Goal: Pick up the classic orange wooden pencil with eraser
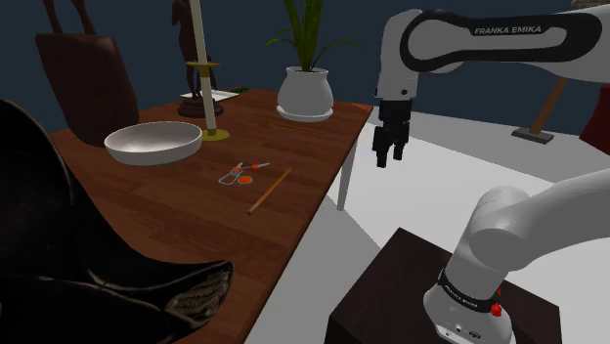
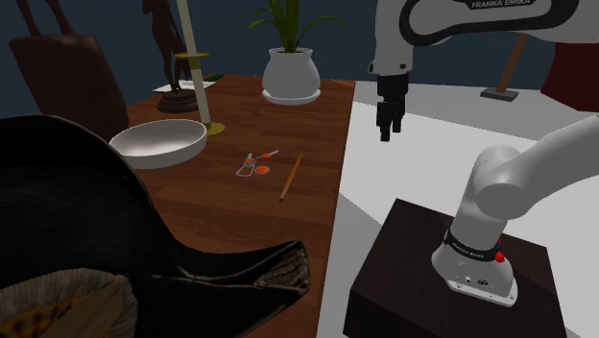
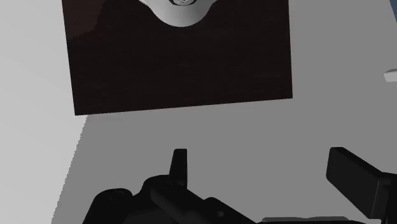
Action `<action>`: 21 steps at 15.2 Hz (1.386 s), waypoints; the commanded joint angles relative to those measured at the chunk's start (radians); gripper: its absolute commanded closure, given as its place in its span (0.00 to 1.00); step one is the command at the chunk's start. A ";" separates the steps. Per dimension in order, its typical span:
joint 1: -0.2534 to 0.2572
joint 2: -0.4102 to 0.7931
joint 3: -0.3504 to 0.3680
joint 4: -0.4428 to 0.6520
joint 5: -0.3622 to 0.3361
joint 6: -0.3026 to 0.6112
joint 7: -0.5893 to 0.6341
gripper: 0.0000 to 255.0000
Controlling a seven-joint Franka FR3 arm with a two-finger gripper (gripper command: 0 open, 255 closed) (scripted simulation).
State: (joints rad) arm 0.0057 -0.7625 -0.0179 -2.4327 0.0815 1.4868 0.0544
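**Dark bulk (image 1: 88,254) up front, pencil (image 1: 269,191) untouched behind it**

The glossy black mass crowds the near end of the brown wood-grain table (image 1: 176,210). Past it the slim orange-brown pencil lies flat nr the table's edge on the shoulder view's right, just beside a small ringed trinket (image 1: 241,174) w/ orange tags. Looks light, stiff, apt to roll; best pinched across the shaft at mid-length. Gripper (image 1: 389,159) hangs over pale floor (image 1: 440,195) off that edge, fingers (image 3: 180,162) wide apart, holding nothing. Beyond: white bowl (image 1: 153,143), candlestick (image 1: 204,68), potted plant (image 1: 305,93), dark-blue wall (image 1: 244,44).
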 commanded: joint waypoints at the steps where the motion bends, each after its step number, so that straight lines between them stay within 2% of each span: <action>1: 0.000 0.000 0.000 0.000 0.000 0.000 0.000 0.00; 6: -0.016 -0.017 0.160 0.049 0.101 -0.047 0.300 0.00; 11: -0.048 0.036 0.322 0.148 0.189 -0.072 0.602 0.00; 16: -0.103 0.150 0.485 0.293 0.241 -0.079 0.911 0.00; 21: -0.179 0.324 0.659 0.480 0.237 -0.078 1.236 0.00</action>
State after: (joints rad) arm -0.1583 -0.4724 0.6062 -1.9965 0.3204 1.4171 1.2118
